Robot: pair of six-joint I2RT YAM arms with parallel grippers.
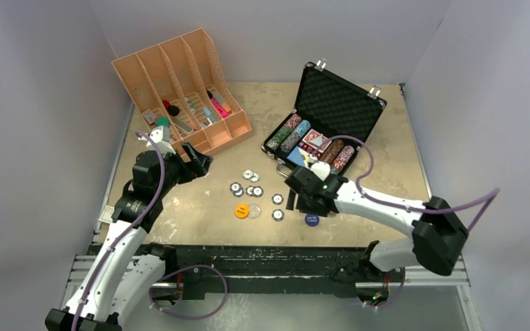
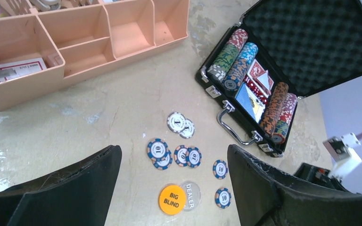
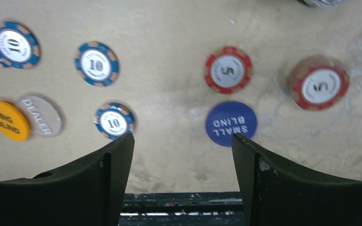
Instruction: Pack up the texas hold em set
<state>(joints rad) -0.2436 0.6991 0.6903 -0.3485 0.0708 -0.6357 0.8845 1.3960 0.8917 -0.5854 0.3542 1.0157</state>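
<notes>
On the bench, just short of the open briefcase, loose poker chips and the small-blind button lie flat and scattered. The left tool and right tool hover spread wide, holding nothing. Thin, hard and likely slick, each chip probably needs pinching across its rim.

Foam-lined briefcase, shiny metal handle

Orange slotted organiser on table
</notes>
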